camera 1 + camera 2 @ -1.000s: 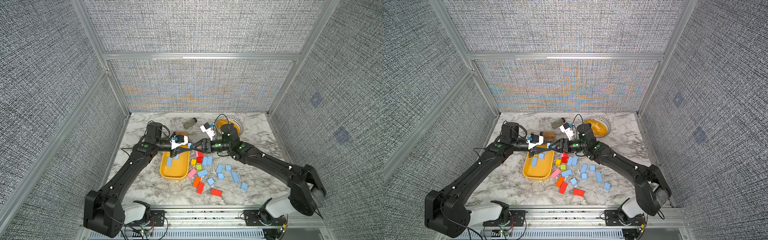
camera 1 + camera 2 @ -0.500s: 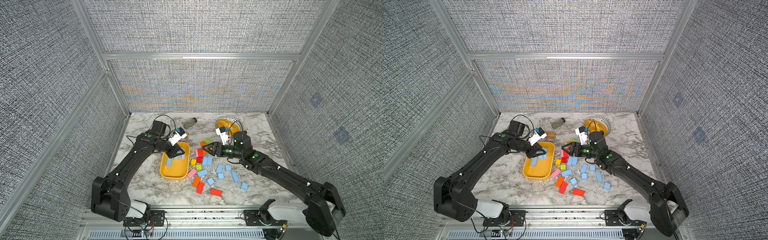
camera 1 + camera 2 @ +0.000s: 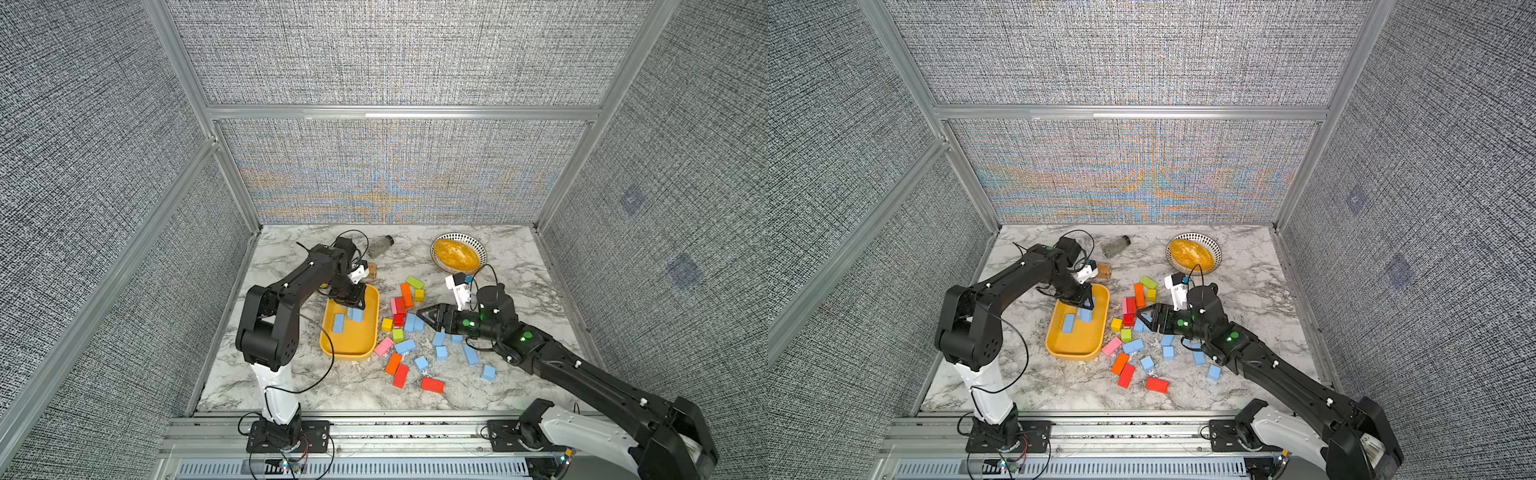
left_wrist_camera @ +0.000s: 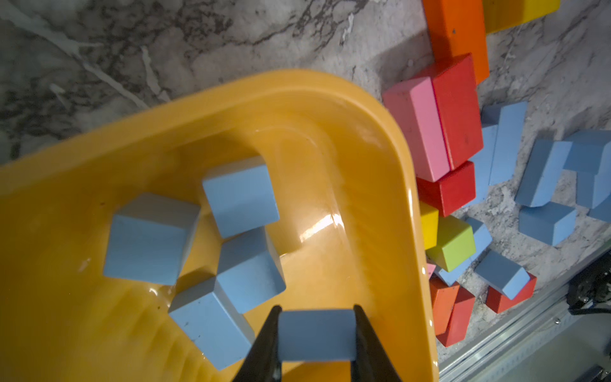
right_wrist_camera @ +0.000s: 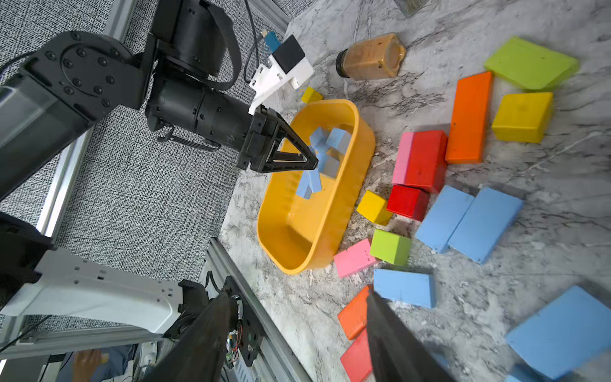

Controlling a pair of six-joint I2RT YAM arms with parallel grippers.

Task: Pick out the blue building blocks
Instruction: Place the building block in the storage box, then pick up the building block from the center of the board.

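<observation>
Arms have drawn apart; left gripper [image 4: 317, 314], over the glossy yellow tray [image 4: 406, 172], clenches a matte blue cube [image 4: 315, 337].
Four blue building blocks [image 4: 241, 195] lie in the tray below; right gripper [image 3: 429, 319] gapes empty by others scattered rightward on veined marble [image 3: 498, 249].

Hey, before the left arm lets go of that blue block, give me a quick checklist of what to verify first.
1. Grip: left gripper shut squarely on the held blue block: ok.
2. Position: the block hangs over the yellow tray, inside its rim: ok.
3. Landing room: four blue blocks lie in the tray, with bare floor beside them: ok.
4. Tray contents are blue only: ok.
5. Right gripper open, empty, away from the tray, above the blue blocks on the table: ok.
6. Drop height above the tray floor: just a few centimetres: ok.
</observation>
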